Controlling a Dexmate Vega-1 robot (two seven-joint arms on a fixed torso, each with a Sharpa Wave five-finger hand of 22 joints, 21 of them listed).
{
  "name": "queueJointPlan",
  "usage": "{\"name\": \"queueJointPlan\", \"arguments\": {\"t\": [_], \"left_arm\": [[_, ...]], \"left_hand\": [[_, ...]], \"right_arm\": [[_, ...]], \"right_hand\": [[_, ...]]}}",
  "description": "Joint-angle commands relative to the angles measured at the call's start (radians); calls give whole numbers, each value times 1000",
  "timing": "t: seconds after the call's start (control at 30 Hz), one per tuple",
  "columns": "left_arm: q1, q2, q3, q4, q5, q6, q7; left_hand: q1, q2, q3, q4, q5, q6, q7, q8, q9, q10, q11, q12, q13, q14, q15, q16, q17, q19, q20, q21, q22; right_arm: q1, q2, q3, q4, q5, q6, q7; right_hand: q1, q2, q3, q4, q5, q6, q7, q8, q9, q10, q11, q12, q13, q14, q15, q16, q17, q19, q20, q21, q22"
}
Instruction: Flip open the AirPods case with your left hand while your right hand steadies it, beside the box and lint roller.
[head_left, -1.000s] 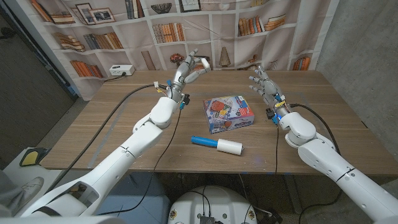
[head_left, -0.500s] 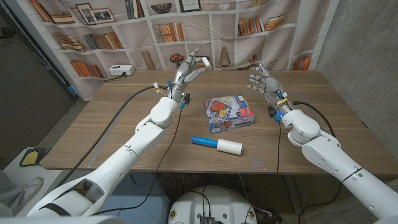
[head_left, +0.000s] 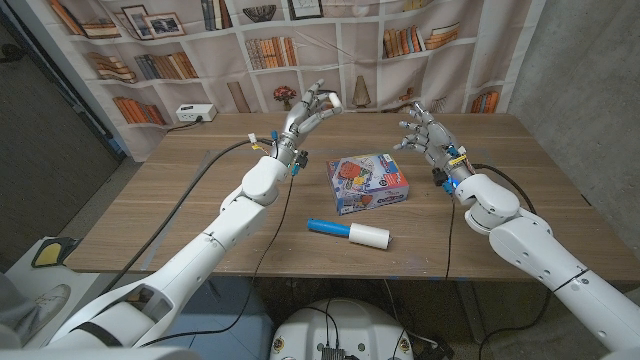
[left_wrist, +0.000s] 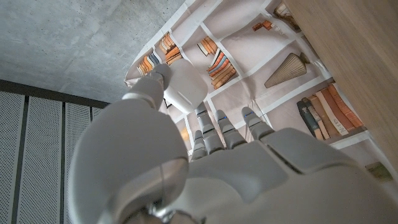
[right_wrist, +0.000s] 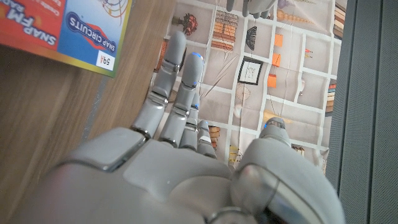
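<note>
Wooden table (head_left: 200, 200), bookshelf backdrop — both robot hands raised above the far edge.
Left hand (head_left: 312, 108) pinches the white AirPods case (head_left: 329, 101) in its fingertips; right hand (head_left: 421, 134) holds nothing, fingers spread — box (head_left: 369, 182) and lint roller (head_left: 348, 233) lie between the arms.

You had a wooden table (head_left: 200, 200) in front of you. On it lay a colourful box (head_left: 369, 182) near the middle and, nearer you, a lint roller (head_left: 348, 233) with a blue handle, the two apart.
</note>
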Motion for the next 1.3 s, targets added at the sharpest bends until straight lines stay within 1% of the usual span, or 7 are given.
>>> {"name": "queueJointPlan", "arguments": {"t": [0.03,0.23,0.63,0.7,0.77,0.93,1.3], "left_arm": [[-16,-15,5,45,-75,-52,-95],[-19,-19,3,54,-99,-69,-124],[-22,-33,2,76,-127,-94,-154],[-20,-45,-1,79,-152,-93,-160],[-22,-47,0,86,-154,-94,-165],[-24,-56,-1,97,-171,-97,-175],[-34,-62,7,113,-208,-94,-232]], "left_hand": [[0,8,-2,-1,5,0,-12,-3,2,159,-100,10,73,-6,2,0,3,-6,3,-2,6],[0,10,-5,0,7,-1,-12,-3,2,159,-100,8,73,-10,3,-1,4,-8,4,-3,6],[1,11,-6,-1,11,-1,-11,-4,2,160,-100,3,73,-10,2,-1,4,-11,5,-3,6],[2,11,-6,-1,11,-2,-10,-5,2,160,-100,2,73,-10,2,-1,4,-11,5,-3,6],[4,11,-5,-3,12,-3,-11,-5,2,159,-100,1,73,-12,1,-3,3,-11,5,-3,6],[4,11,-5,-3,14,-4,-11,-6,2,158,-100,-1,73,-12,2,-3,3,-12,5,-3,6],[4,12,-6,-2,18,-2,-11,-6,2,160,-101,-4,73,-12,2,-2,4,-12,2,-3,7]], "right_arm": [[-7,-25,43,-37,132,-96,-12],[-3,-26,56,-37,195,-116,9],[18,-46,66,-28,318,-153,119],[0,-5,65,-44,303,-114,56],[3,-21,68,-47,316,-124,82],[20,-40,68,-39,362,-155,130],[57,-68,66,0,419,-211,177]], "right_hand": [[23,-1,10,-5,-4,32,4,8,3,43,-9,13,6,54,-124,33,19,53,-30,61,44],[50,-7,20,-13,-3,67,22,16,3,85,-15,22,9,102,-125,65,50,94,-61,93,51],[57,-18,24,-7,-2,94,43,17,3,128,-18,30,13,110,-124,81,94,91,-58,95,28],[60,-15,27,-6,-1,103,51,19,3,139,-21,32,15,98,-125,67,84,92,-59,100,29],[78,-18,35,-10,0,149,43,29,3,194,-34,50,20,121,-125,89,116,115,-79,103,1],[76,-21,39,-2,-1,199,41,35,4,289,-47,87,31,130,-124,105,162,126,-89,104,-31],[34,-18,42,21,-3,342,21,52,35,514,-140,268,145,216,-124,134,283,173,-127,160,-56]]}}
